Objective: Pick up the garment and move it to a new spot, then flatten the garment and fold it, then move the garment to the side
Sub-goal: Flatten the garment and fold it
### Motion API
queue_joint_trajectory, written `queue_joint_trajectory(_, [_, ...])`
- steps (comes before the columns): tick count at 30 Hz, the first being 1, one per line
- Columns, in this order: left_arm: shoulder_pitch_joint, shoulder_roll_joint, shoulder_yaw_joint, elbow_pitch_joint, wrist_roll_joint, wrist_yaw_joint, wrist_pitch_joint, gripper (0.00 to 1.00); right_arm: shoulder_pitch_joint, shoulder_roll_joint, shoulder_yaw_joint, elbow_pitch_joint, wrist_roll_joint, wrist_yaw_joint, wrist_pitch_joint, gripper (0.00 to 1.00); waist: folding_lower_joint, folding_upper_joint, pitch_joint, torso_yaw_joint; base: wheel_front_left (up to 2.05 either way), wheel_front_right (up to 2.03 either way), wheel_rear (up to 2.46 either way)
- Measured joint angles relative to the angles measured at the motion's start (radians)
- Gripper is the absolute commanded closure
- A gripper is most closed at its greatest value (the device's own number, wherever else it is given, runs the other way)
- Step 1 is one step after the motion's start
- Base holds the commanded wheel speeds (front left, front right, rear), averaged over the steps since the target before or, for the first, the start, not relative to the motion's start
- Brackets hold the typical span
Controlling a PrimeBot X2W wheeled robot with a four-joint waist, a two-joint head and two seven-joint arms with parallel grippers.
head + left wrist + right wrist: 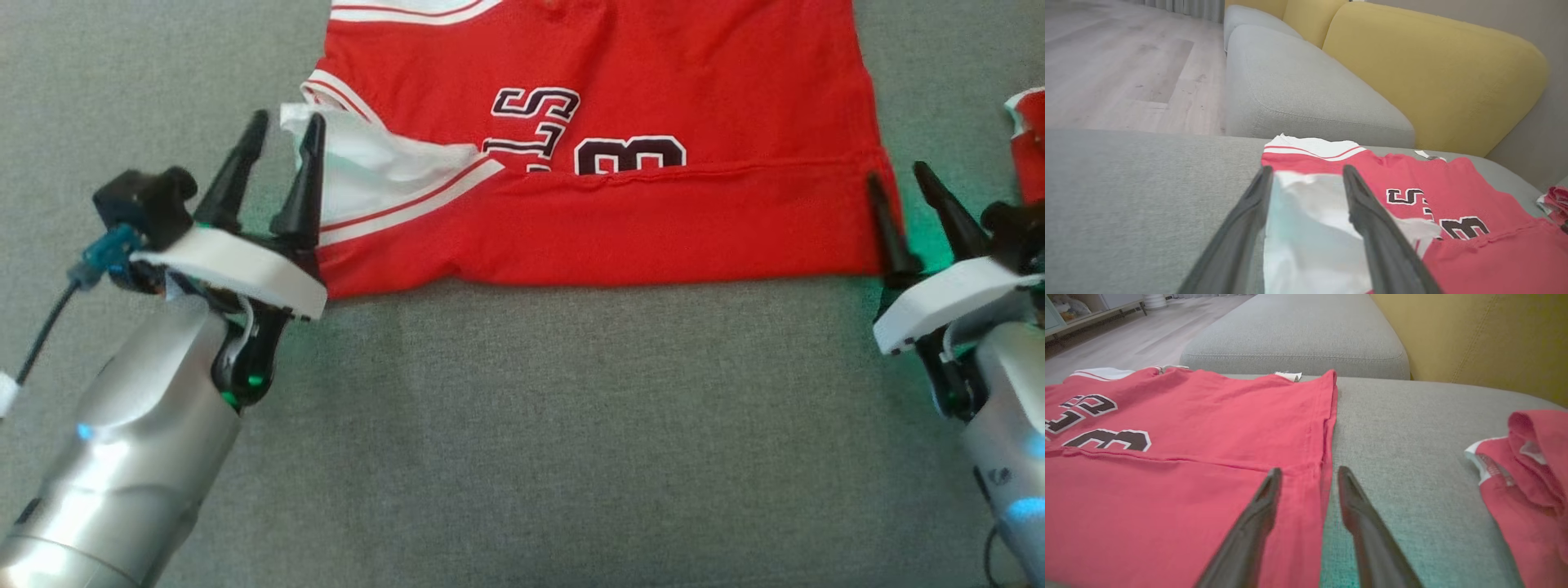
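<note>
The red jersey (653, 220) bears black, white-edged lettering ending in "S" above a partly folded-over numeral "3".

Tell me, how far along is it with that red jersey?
Done so far: the red jersey lies flat on the grey cushion, its near edge folded up across the number. In hand: left gripper and right gripper, both open, sit at the fold's two ends. Still to do: further folding, probably, and moving it aside.

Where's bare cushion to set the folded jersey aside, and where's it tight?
Free: the wide strip of grey cushion between the jersey and the robot; the cushion left of the left gripper; the neighbouring seat cushion. Tight: the gap between the jersey and the second red garment, where the right gripper sits.
</note>
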Motion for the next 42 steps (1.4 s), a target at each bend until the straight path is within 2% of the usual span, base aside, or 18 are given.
queue_joint_trajectory(4, [0.04,-0.007,0.035,-0.004,0.077,0.041,-0.024,0.0,0.015,0.018,-0.013,0.003,-0.001,0.0,-0.018,0.0,-0.0003,0.0,-0.02,0.002,0.0,0.0,0.0])
queue_joint_trajectory(8, [0.179,-0.021,0.109,-0.037,0.162,0.074,-0.027,0.0,0.07,0.032,-0.053,-0.043,-0.031,0.0,-0.018,0.0,-0.0004,0.0,-0.041,0.003,0.0,0.0,0.0])
queue_joint_trajectory(13, [0.329,-0.045,0.116,0.044,0.225,0.105,-0.027,0.0,0.143,0.051,-0.091,-0.093,-0.068,0.0,-0.018,0.0,-0.0004,0.0,-0.063,-0.011,0.0,0.0,0.0])
queue_joint_trajectory(19, [0.297,-0.063,0.106,0.147,0.243,0.119,-0.031,0.0,0.169,0.059,-0.105,-0.12,-0.085,0.0,-0.018,0.0,-0.0005,0.0001,-0.068,-0.033,0.0,0.0,0.0])
queue_joint_trajectory(22, [0.272,-0.067,0.098,0.172,0.254,0.112,-0.033,0.0,0.169,0.061,-0.111,-0.129,-0.09,0.0,-0.018,0.0,-0.0005,0.0001,-0.062,-0.036,0.0,0.0,0.0])
queue_joint_trajectory(25, [0.251,-0.066,0.083,0.187,0.286,0.104,-0.04,0.06,0.169,0.066,-0.118,-0.131,-0.091,0.0,-0.018,0.0,-0.0005,0.0,-0.057,-0.034,0.0,0.0,0.0])
queue_joint_trajectory(26, [0.244,-0.064,0.076,0.189,0.305,0.102,-0.04,0.17,0.17,0.068,-0.123,-0.131,-0.09,0.0,-0.018,0.0,-0.0005,0.0,-0.055,-0.032,0.0,0.0,0.0])
queue_joint_trajectory(27, [0.239,-0.062,0.071,0.188,0.322,0.096,-0.04,0.42,0.171,0.07,-0.128,-0.131,-0.091,0.0,-0.018,0.0,-0.0005,0.0,-0.055,-0.03,0.0,0.0,0.0])
queue_joint_trajectory(28, [0.233,-0.062,0.066,0.187,0.336,0.095,-0.04,0.59,0.172,0.071,-0.132,-0.131,-0.091,0.0,-0.018,0.0,-0.0004,0.0,-0.055,-0.028,0.0,0.0,0.0])
queue_joint_trajectory(29, [0.229,-0.061,0.058,0.185,0.35,0.094,-0.04,0.98,0.174,0.072,-0.134,-0.13,-0.091,0.0,-0.018,0.0,-0.0004,0.0,-0.055,-0.025,0.0,0.0,0.0])
queue_joint_trajectory(37, [0.237,-0.038,0.051,0.113,0.447,0.077,-0.031,1.0,0.194,0.076,-0.144,-0.119,-0.099,0.0,-0.018,0.0,-0.0003,0.0,-0.054,-0.015,0.0,0.0,0.0])
queue_joint_trajectory(42, [0.26,-0.023,0.063,0.066,0.469,0.069,-0.031,1.0,0.194,0.083,-0.146,-0.095,-0.088,0.0,-0.018,0.0,-0.0003,0.0,-0.057,-0.011,0.0,0.0,0.0])
